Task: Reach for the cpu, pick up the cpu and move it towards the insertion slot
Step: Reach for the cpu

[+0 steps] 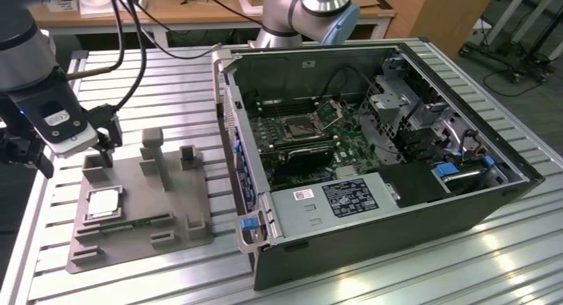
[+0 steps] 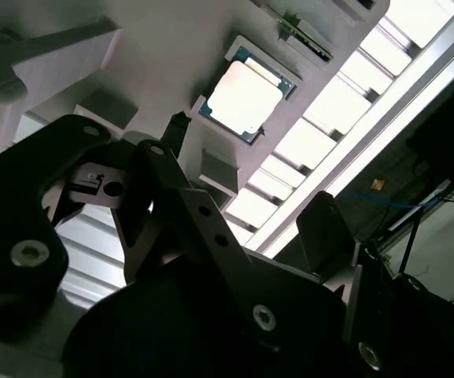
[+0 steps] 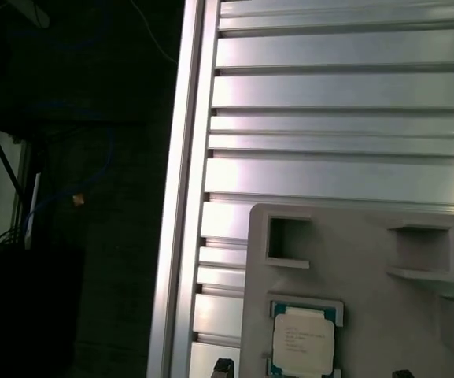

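cpu (image 1: pixel 104 204): I see it lying flat, silvery face up, seated in the grey tray (image 1: pixel 141 242).
slot (image 1: pixel 297 128): I see its silver frame and dark centre inside the open case (image 1: pixel 387 226).

The gripper (image 1: pixel 76 166) hangs over the grey tray (image 1: pixel 132 181), near the cpu (image 1: pixel 103 204) lying on it. The insertion slot (image 1: pixel 299 127) sits inside the open computer case (image 1: pixel 370 234).

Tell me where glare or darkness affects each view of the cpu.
Exterior view: even light, the cpu plain, soft sheen on the table. Second wrist view: glare whitens the cpu face and the table slats. First wrist view: bright bands on the slats, dark beyond the table edge, cpu evenly lit.
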Controlling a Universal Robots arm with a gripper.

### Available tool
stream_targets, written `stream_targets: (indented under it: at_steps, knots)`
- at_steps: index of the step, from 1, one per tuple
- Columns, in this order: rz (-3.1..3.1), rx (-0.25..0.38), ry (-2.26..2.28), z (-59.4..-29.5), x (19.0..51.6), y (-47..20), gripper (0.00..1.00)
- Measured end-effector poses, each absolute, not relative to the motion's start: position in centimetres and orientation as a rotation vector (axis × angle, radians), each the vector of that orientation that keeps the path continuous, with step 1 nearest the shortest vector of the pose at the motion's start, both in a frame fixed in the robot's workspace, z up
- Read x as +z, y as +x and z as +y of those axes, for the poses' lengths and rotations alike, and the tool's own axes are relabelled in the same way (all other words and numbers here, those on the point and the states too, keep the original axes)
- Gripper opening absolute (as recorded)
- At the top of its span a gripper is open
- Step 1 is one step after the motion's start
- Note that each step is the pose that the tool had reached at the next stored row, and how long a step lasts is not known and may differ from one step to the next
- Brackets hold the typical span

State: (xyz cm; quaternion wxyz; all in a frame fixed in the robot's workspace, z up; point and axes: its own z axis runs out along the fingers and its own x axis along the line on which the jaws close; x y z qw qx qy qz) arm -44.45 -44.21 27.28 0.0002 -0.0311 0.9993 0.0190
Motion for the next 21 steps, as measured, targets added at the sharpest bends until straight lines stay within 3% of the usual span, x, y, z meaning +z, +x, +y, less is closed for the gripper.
stream_targets:
  at_steps: [21]
  knots:
    - [3.139,0.06,-0.102,-45.0,23.5,-44.5,0.82]
